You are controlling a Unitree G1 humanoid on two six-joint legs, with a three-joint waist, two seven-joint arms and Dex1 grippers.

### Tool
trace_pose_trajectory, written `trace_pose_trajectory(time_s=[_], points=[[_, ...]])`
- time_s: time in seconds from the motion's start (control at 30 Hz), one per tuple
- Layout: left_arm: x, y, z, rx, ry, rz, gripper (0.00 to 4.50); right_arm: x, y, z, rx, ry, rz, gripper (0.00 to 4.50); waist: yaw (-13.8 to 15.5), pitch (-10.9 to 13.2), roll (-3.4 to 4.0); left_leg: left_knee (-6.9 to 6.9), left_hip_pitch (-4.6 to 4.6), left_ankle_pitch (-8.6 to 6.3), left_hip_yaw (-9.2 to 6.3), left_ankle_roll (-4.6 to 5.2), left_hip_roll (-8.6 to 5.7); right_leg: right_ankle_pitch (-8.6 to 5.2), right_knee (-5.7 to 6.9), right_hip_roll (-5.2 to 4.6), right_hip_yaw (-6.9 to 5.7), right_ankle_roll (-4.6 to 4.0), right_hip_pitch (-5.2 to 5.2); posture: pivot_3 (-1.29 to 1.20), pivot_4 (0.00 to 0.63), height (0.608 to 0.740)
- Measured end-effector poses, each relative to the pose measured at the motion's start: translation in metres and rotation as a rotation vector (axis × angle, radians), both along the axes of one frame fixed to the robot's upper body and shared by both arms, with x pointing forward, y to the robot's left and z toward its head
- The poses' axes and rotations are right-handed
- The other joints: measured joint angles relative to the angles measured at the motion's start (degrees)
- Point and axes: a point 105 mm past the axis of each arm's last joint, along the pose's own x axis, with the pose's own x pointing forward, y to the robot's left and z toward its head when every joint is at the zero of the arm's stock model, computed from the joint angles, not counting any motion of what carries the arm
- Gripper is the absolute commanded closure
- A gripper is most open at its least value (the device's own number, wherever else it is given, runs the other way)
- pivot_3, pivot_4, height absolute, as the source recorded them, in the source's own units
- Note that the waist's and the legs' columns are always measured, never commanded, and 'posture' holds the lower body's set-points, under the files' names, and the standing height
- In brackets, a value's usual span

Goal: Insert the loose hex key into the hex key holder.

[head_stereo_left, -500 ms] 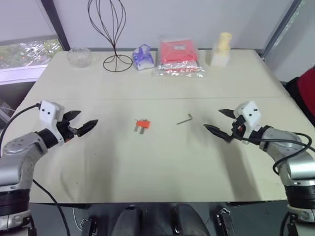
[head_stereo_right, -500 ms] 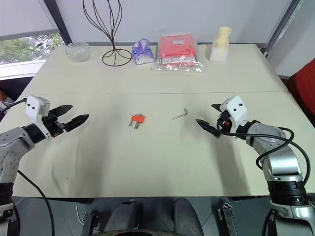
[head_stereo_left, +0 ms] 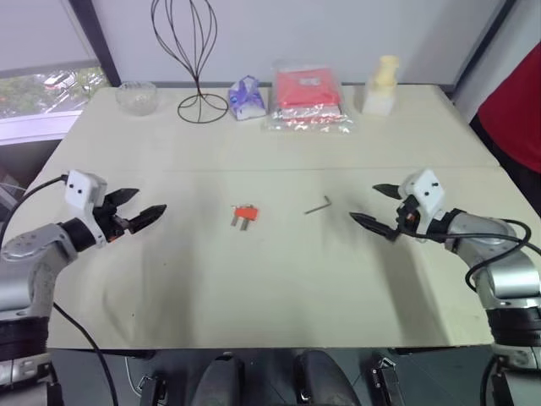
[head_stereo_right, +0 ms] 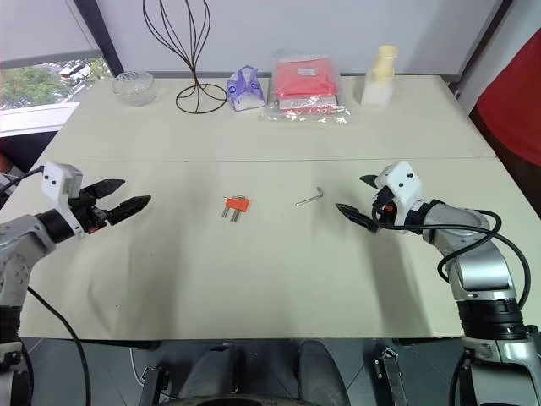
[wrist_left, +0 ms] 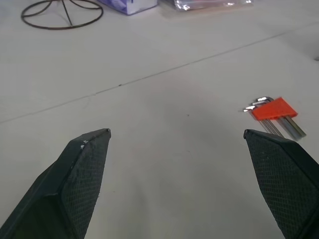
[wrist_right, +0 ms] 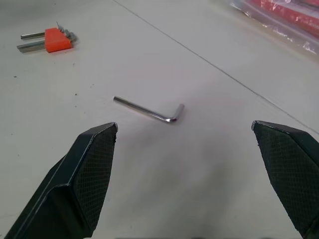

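The loose hex key [head_stereo_left: 319,205], a thin L-shaped metal rod, lies flat on the cream table [head_stereo_left: 270,288] right of centre; it is also seen close in the right wrist view [wrist_right: 149,110]. The hex key holder [head_stereo_left: 245,214], a small red-orange block with short keys sticking out, lies a little to its left and appears in the left wrist view [wrist_left: 274,110]. My left gripper [head_stereo_left: 135,208] hovers open well left of the holder. Right of the loose key, my right gripper [head_stereo_left: 374,208] is open with nothing between its fingers.
Along the table's far edge stand a glass bowl [head_stereo_left: 136,96], a black wire stand [head_stereo_left: 201,59], a purple-white packet [head_stereo_left: 246,97], a large red packet in clear wrap [head_stereo_left: 306,96] and a cream bottle [head_stereo_left: 381,85]. A red garment [head_stereo_left: 514,93] shows at the right edge.
Both arms have held their places and both grippers stay open. The red garment at the right edge has come further into view.
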Motion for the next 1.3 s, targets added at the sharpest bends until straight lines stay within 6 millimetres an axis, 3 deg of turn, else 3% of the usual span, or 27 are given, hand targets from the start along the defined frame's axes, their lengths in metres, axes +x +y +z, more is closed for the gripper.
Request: trace_pose_trajectory(time_s=[0.43,0.53,0.7,0.9,1.07,1.17,1.3], points=[[0.002,-0.005,0.003,0.019,-0.009,-0.051,0.00,0.000,0.004,-0.003,-0.017,0.003,0.016,0.02,0.0,0.0,0.02,0.00,0.00,0.00,0.00,0.00,0.00,0.00,0.00,0.01,0.00,0.00,0.00,0.00,0.150,0.740],[0.003,-0.010,-0.002,0.096,0.006,-0.101,0.00,0.001,0.016,-0.005,-0.028,0.003,0.067,0.02,-0.1,0.0,0.01,0.00,0.01,0.00,0.01,0.00,-0.01,0.00,0.00,0.02,0.00,0.00,0.00,0.00,0.150,0.740],[0.006,-0.022,0.001,0.226,-0.007,-0.241,0.00,0.012,0.061,-0.011,-0.074,-0.032,0.230,0.02,-0.4,0.1,0.04,0.00,0.03,0.00,0.04,0.00,-0.03,0.00,0.01,0.11,0.00,-0.01,-0.01,0.00,0.150,0.740],[0.007,-0.034,0.014,0.270,-0.016,-0.356,0.00,0.041,0.141,-0.028,-0.017,-0.023,0.405,0.02,-1.7,0.2,0.09,-0.01,-0.01,0.01,0.02,-0.01,-0.03,0.01,0.07,0.16,-0.02,-0.02,-0.10,0.00,0.150,0.740],[-0.005,-0.038,0.006,0.258,0.024,-0.377,0.00,0.063,0.169,-0.034,-0.010,0.006,0.428,0.02,-2.3,0.2,0.10,-0.02,-0.10,0.01,0.00,-0.01,0.04,0.01,0.07,0.07,-0.01,-0.01,-0.18,0.00,0.150,0.740],[-0.017,-0.044,-0.002,0.243,0.056,-0.398,0.00,0.065,0.187,-0.038,-0.023,0.018,0.470,0.02,-2.9,0.2,0.11,-0.03,-0.09,0.01,-0.04,-0.02,0.06,0.01,0.12,0.07,-0.01,-0.01,-0.19,0.00,0.150,0.740],[-0.027,-0.039,-0.002,0.226,0.066,-0.357,0.00,0.061,0.193,-0.055,-0.048,0.072,0.501,0.02,-3.0,0.2,0.13,-0.03,-0.09,0.01,-0.05,-0.01,0.06,0.01,0.14,0.06,-0.01,-0.02,-0.19,0.00,0.150,0.740]])
